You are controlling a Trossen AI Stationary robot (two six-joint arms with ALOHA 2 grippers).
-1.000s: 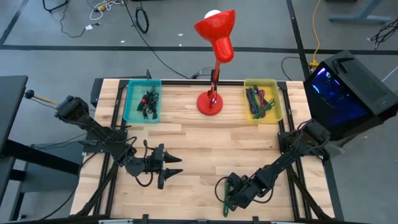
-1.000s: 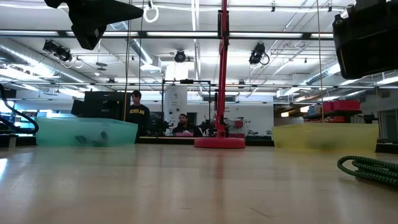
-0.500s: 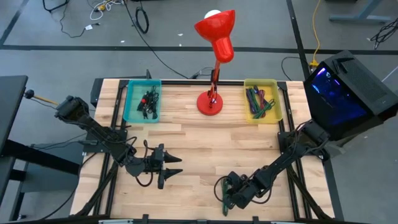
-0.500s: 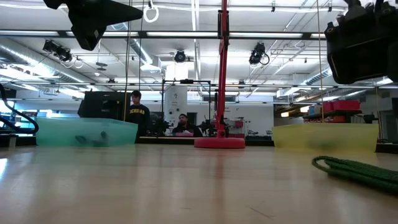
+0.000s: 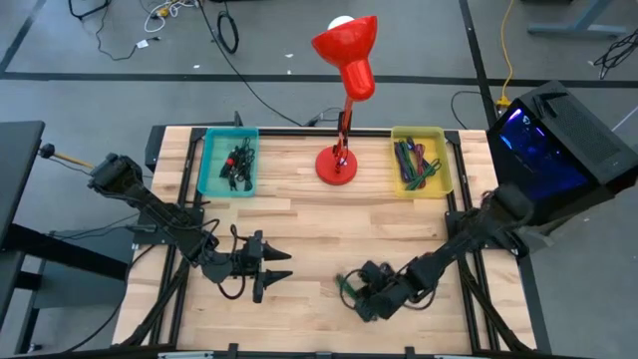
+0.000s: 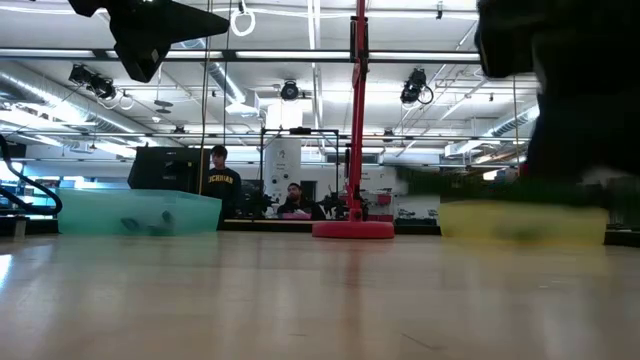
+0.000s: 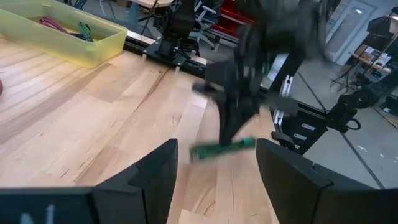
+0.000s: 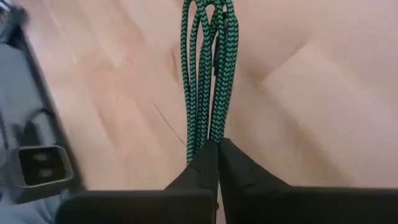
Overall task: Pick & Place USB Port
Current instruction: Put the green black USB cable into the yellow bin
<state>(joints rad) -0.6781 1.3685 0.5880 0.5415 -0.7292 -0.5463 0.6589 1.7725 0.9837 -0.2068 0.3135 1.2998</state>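
Green braided cable [image 8: 208, 74] hangs clamped between the right pincer [image 8: 216, 149] fingertips.

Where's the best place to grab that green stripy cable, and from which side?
Probably the bunched middle of the green cable, where its looped strands lie side by side and fit between two fingers. The right gripper is shut on exactly that part, having come along the cable's length. The left gripper waits open nearby.

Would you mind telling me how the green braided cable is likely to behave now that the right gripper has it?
The green braided cable is probably floppy: its bundled loops trail from the shut right gripper. It seems light, a thin bundle pinched near its middle. The woven sheath likely grips rather than slips.
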